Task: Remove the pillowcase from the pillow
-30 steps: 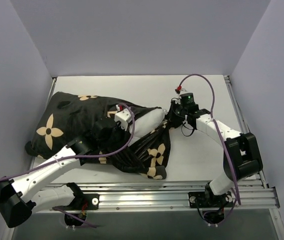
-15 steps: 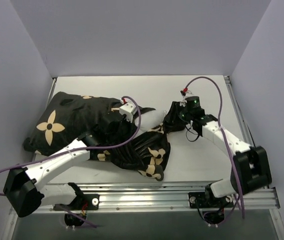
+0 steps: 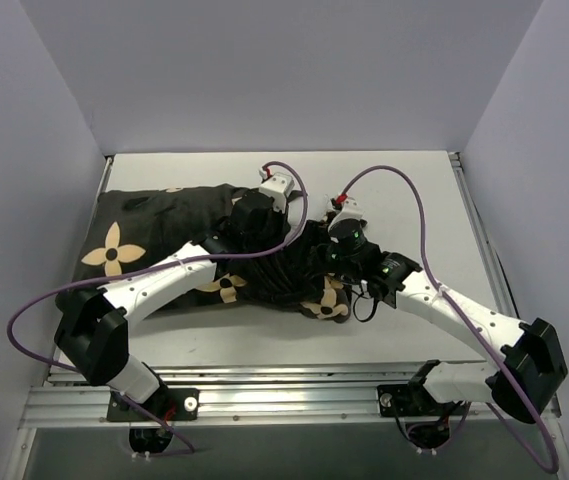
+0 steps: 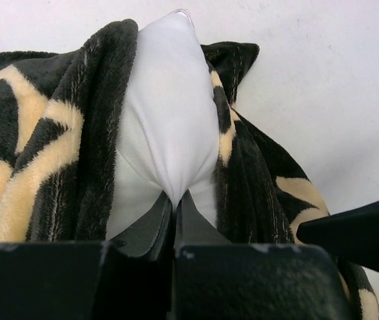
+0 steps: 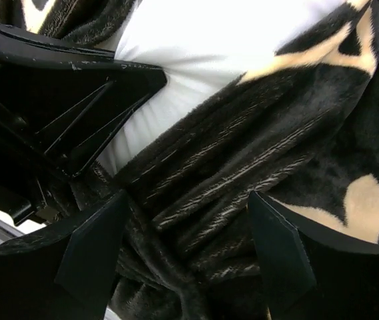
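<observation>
The black pillowcase (image 3: pixel 154 235) with tan flowers lies across the left and middle of the table, bunched into folds at its right end. In the left wrist view a corner of the white pillow (image 4: pixel 166 113) sticks out of the pillowcase (image 4: pixel 49 153). My left gripper (image 4: pixel 174 195) is shut on a pinch of that white fabric. My right gripper (image 5: pixel 186 247) is open, with its fingers on either side of the dark pillowcase folds (image 5: pixel 242 167) and close above them. The pillow (image 5: pixel 209 40) shows white just beyond. From above, both grippers (image 3: pixel 282 230) (image 3: pixel 319 262) meet at the bunched end.
The light table (image 3: pixel 404 190) stretches bare to the right and far side of the fabric. Grey walls close in the left, back and right. Purple cables loop over both arms. The left gripper's black body (image 5: pixel 62 100) sits very close to my right fingers.
The right gripper has let go of the pillowcase edge, opened, and moved left and nearer over the folds. The left gripper carried the pillow corner farther and to the right.
</observation>
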You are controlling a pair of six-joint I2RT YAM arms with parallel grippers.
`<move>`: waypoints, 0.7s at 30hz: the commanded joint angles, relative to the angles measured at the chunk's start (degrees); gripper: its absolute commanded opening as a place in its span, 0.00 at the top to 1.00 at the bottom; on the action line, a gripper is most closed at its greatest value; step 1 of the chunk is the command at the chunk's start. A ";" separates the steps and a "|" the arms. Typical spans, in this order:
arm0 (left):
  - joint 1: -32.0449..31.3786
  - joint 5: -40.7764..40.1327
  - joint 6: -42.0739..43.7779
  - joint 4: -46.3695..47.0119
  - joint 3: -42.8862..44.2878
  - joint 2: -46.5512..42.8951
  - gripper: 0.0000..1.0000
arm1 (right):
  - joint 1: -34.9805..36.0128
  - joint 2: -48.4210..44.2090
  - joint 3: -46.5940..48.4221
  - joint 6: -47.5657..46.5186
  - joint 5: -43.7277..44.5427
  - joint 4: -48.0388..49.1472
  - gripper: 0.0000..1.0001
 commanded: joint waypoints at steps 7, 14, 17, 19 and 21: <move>0.04 -0.34 -0.84 7.32 4.04 -0.79 0.98 | 1.93 5.46 -2.48 3.54 9.16 2.25 0.44; 1.27 -1.30 0.12 5.48 5.53 -2.37 0.98 | 1.05 4.32 -6.08 2.83 11.97 -0.38 0.98; 3.38 -2.27 0.21 2.24 7.29 -3.34 0.98 | 0.09 0.81 -8.27 3.01 13.47 -5.38 1.00; 5.92 -1.92 0.65 0.83 8.26 -4.22 0.98 | -2.55 -3.21 -10.12 3.62 13.83 -7.84 1.00; 8.46 -1.05 0.65 -0.41 10.19 -4.83 0.98 | -7.44 -5.95 -13.63 3.71 12.08 -8.73 1.00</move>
